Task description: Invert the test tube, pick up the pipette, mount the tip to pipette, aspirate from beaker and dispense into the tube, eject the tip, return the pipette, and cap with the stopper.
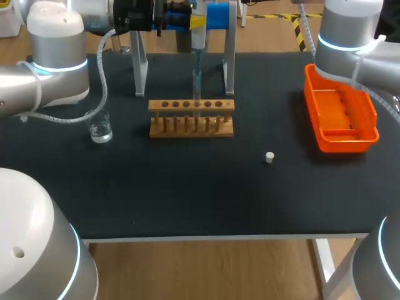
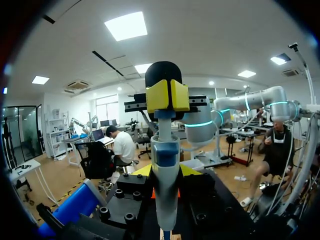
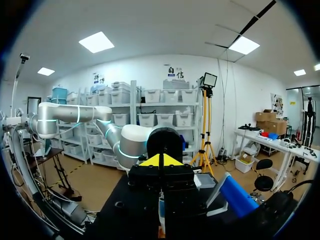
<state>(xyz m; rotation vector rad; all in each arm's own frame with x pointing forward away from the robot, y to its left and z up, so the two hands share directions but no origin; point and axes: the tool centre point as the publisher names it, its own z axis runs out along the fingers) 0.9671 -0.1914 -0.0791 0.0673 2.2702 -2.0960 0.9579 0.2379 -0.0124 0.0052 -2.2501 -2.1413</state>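
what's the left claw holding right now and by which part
The pipette: the left claw grips it around its upper body, tip end pointing down at the wooden rack.

Tally from the head view, as we count it:
- table [image 1: 187, 200]: 1
- arms: 2, the left arm [image 1: 56, 56] and the right arm [image 1: 350, 37]
- pipette [image 1: 197, 34]: 1, with 1 tip [image 1: 196, 72] on it
- wooden rack [image 1: 187, 132]: 1, with a single row of holes along its top. We read six or seven holes and can't pin it from here.
- test tube [image 1: 196, 103]: 1 that we can make out, standing in the rack
- beaker [image 1: 100, 128]: 1
- stopper [image 1: 269, 157]: 1
- orange tray [image 1: 347, 142]: 1
- metal stand [image 1: 139, 62]: 1, with 2 uprights
- blue cylinder [image 1: 219, 15] on the stand: 1
- white coiled hose [image 1: 103, 69] on the left arm: 1
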